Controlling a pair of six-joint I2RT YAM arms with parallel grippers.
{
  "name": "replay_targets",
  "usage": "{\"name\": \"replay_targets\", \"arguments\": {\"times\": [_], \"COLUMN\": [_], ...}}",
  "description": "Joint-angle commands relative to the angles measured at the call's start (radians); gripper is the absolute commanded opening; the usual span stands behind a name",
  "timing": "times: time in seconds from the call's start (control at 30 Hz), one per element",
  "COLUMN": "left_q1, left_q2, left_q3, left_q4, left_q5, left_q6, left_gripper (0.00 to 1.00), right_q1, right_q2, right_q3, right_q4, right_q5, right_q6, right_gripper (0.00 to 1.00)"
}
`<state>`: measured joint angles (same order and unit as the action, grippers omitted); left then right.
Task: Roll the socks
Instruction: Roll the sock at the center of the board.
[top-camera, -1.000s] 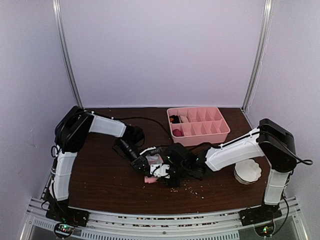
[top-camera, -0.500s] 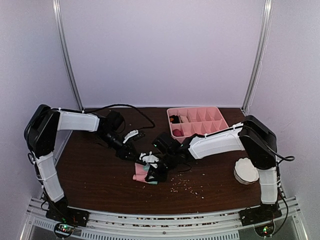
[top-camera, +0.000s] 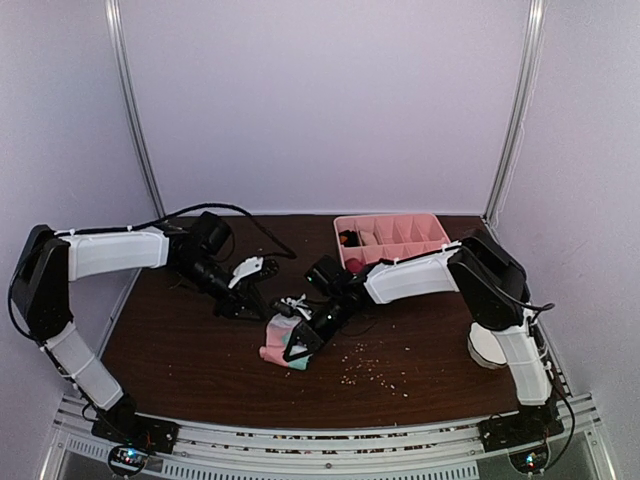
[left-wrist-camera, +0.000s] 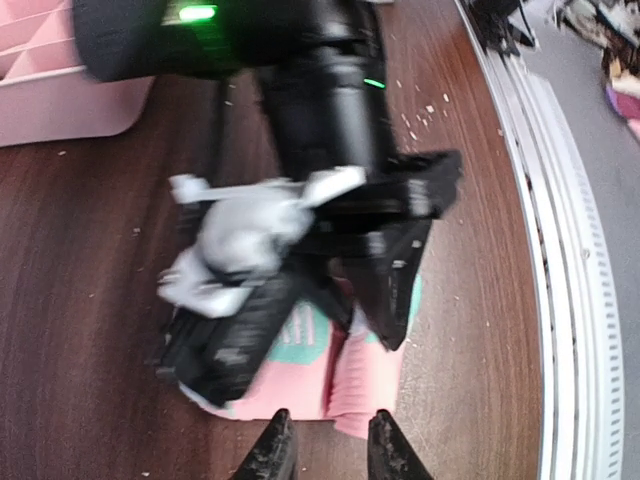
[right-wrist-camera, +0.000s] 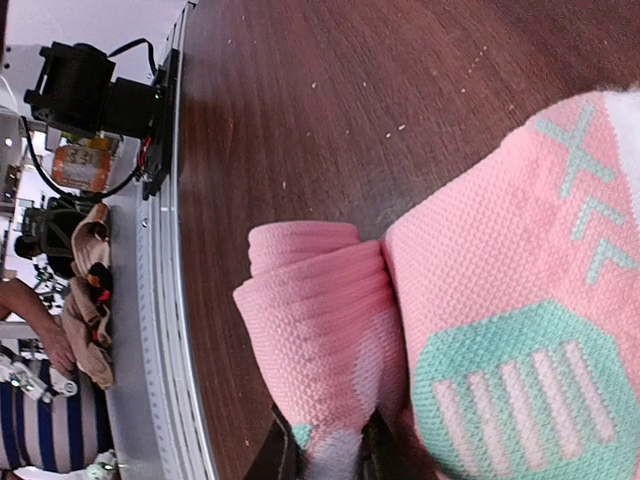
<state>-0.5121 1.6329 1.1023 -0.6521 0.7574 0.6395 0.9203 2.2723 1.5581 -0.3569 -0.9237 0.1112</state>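
Looking down from the top external view, the pink sock lies on the table toward 7 o'clock from the pink tray, partly folded into a loose bundle. The right gripper sits on its 3 o'clock side, nipped onto the fabric. The left gripper hangs at about 10 o'clock from the sock, apart from it.

From the left wrist, the left gripper shows two tips with a narrow gap and nothing between them. The pink sock lies just ahead at 12 o'clock, half hidden under the right gripper.

From the right wrist, the right gripper pinches a fold of the pink sock at 6 o'clock, beside a ribbed cuff end that is curled over. The mint-patched body spreads toward 3 o'clock.

The sock looks light, soft and floppy, with a knit that grips rather than slides, so a roll will likely spring loose unless pinned. The best hold, I judge, is the curled ribbed end, taken across both layers, while the other pincer steadies the flat body.
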Motion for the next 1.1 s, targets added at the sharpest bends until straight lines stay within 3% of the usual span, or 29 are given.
{"name": "replay_targets", "arguments": {"times": [0.0, 0.23, 0.53, 0.63, 0.67, 0.7, 0.77, 0.93, 1.07], "left_q1": [-0.097, -0.227, -0.275, -0.281, -0.281, -0.281, -0.281, -0.281, -0.281], "left_q2": [-0.03, 0.038, 0.172, 0.214, 0.224, 0.236, 0.271, 0.356, 0.413], "left_q3": [-0.037, -0.047, 0.029, 0.056, 0.065, 0.074, 0.099, 0.164, 0.256], "left_q4": [0.002, 0.033, -0.04, -0.06, -0.067, -0.076, -0.115, -0.169, -0.225], "left_q5": [-0.131, -0.392, -0.459, -0.479, -0.479, -0.476, -0.463, -0.45, -0.347], "left_q6": [0.075, 0.06, 0.054, 0.041, 0.037, 0.034, 0.029, -0.013, -0.047], "left_gripper": [0.26, 0.26, 0.26, 0.22, 0.19, 0.16, 0.09, 0.03, 0.02], "right_q1": [-0.005, -0.016, -0.018, -0.018, -0.018, -0.019, -0.025, -0.055, -0.057], "right_q2": [0.142, 0.15, 0.141, 0.134, 0.126, 0.114, 0.08, -0.03, -0.109], "right_q3": [-0.084, -0.106, -0.105, -0.11, -0.118, -0.134, -0.183, -0.381, -0.551], "right_q4": [-0.077, 0.0, 0.073, 0.083, 0.096, 0.119, 0.18, 0.391, 0.536], "right_q5": [0.051, 0.029, 0.003, -0.001, -0.001, -0.001, 0.008, 0.032, 0.057], "right_q6": [0.18, 0.265, 0.32, 0.324, 0.329, 0.338, 0.366, 0.456, 0.511], "right_gripper": [0.0, 0.0, 0.0, 0.01, 0.03, 0.22, 0.4, 0.42, 0.41]}}
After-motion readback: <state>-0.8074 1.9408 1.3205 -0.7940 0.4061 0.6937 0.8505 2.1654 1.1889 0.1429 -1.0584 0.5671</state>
